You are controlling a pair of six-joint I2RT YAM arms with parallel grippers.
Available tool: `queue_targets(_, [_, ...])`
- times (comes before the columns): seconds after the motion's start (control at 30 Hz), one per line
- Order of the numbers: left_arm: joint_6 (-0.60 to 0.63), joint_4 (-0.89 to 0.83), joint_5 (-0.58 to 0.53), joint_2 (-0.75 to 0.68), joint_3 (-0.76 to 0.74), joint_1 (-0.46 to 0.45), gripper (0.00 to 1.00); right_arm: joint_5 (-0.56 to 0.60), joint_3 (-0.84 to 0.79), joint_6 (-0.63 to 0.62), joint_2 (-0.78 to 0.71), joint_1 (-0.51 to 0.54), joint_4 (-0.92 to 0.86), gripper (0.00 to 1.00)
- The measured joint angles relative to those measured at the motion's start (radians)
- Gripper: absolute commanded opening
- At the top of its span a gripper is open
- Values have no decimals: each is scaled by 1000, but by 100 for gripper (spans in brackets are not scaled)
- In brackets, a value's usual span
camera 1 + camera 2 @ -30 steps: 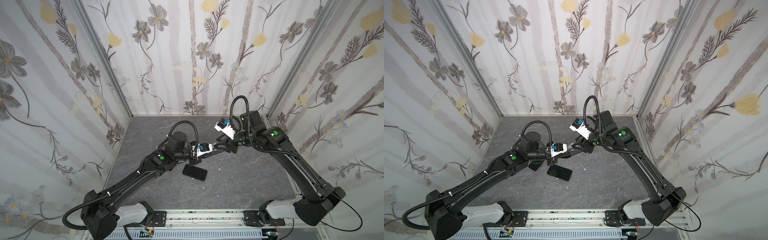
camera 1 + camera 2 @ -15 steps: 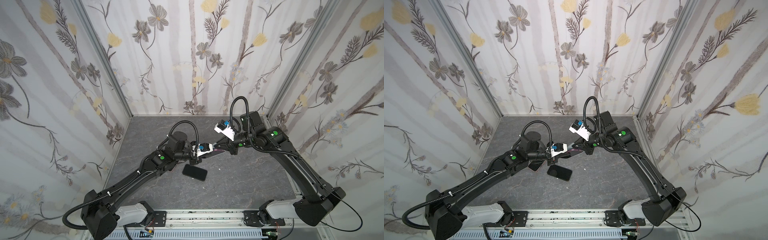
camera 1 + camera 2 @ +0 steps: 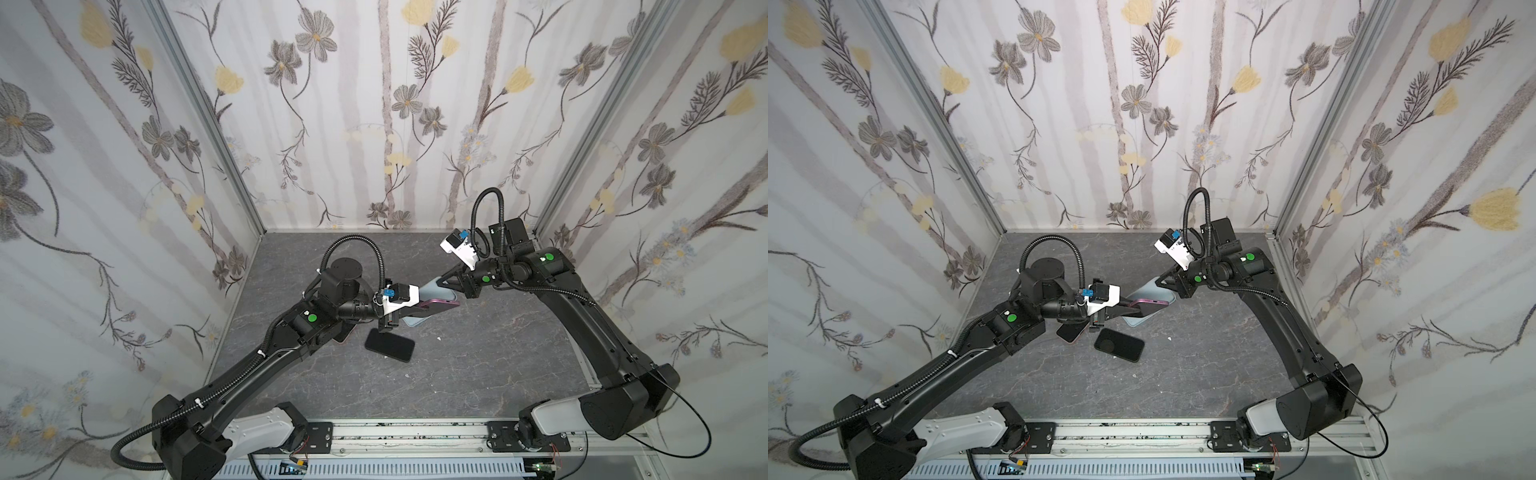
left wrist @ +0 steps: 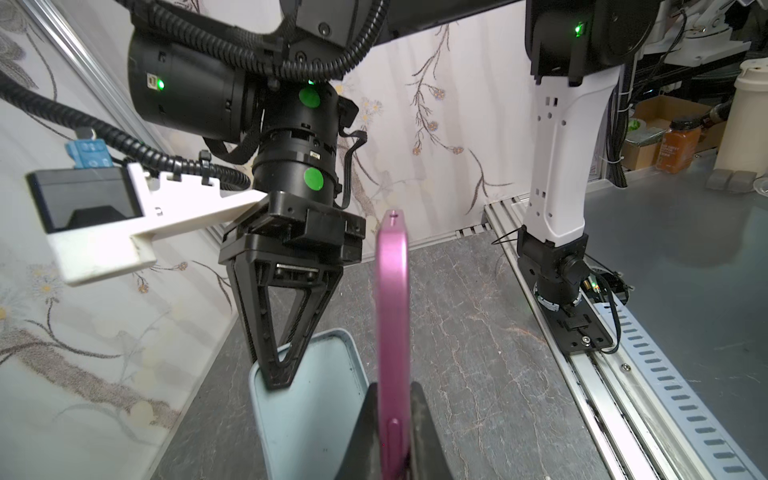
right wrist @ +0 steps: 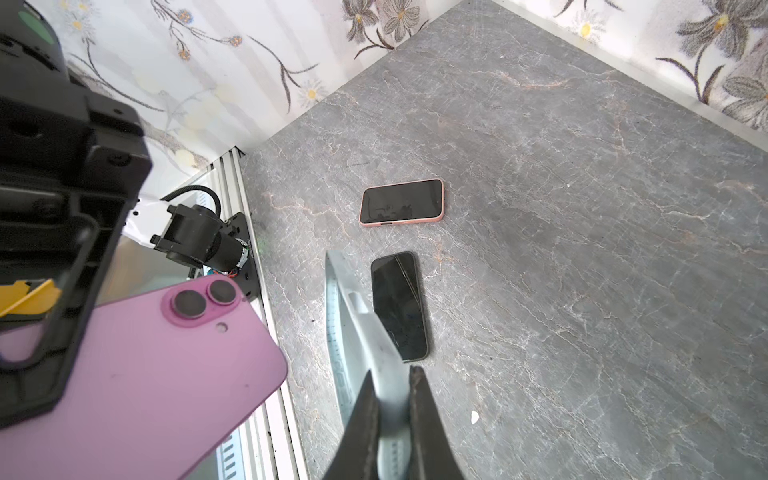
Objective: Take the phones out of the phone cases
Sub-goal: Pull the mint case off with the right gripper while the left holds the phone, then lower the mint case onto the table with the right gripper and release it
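My left gripper (image 4: 392,390) is shut on the purple phone (image 4: 392,291), which it holds edge-on above the table; both top views show the phone (image 3: 438,305) (image 3: 1148,305). The pale blue phone case (image 4: 307,415) hangs beside the phone with its hollow side facing it. My right gripper (image 5: 392,374) is shut on the case's rim (image 5: 357,332). A gap shows between the phone (image 5: 145,374) and the case in the right wrist view. In a top view the right gripper (image 3: 444,282) meets the case (image 3: 415,322) at its far end.
A black phone (image 3: 390,345) (image 5: 399,305) lies flat on the grey table under the held things. A phone in a salmon case (image 3: 1073,332) (image 5: 402,202) lies partly under the left arm. Flowered walls close in three sides; a metal rail (image 3: 415,432) runs along the front.
The right gripper's jaws have closed onto the case's rim. The left gripper keeps its grip on the phone, and both arms have moved apart, parting the phone and the case.
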Motion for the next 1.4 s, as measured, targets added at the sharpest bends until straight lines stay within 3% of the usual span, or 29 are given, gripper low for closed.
queue_targets(0.27, [-108,80,-44,-37,-28,6,0,77,-186,180,-68,-46,185,0])
queue_targets(0.4, [-249,261,-134,-85,-150,28,0,160,-285,275,-138,-64,291,0])
queue_targets(0.57, [-408,380,-231,-72,-174,54,0,253,-390,375,-228,-84,402,0])
queue_targets(0.77, [-576,435,-294,1,-168,62,0,367,-566,536,-382,-138,562,0])
queue_targets(0.93, [-737,459,-343,112,-137,63,0,483,-790,755,-507,-179,740,0])
queue_targets(1.4, [-991,489,-480,314,-131,53,0,794,-1156,1261,-690,-130,930,0])
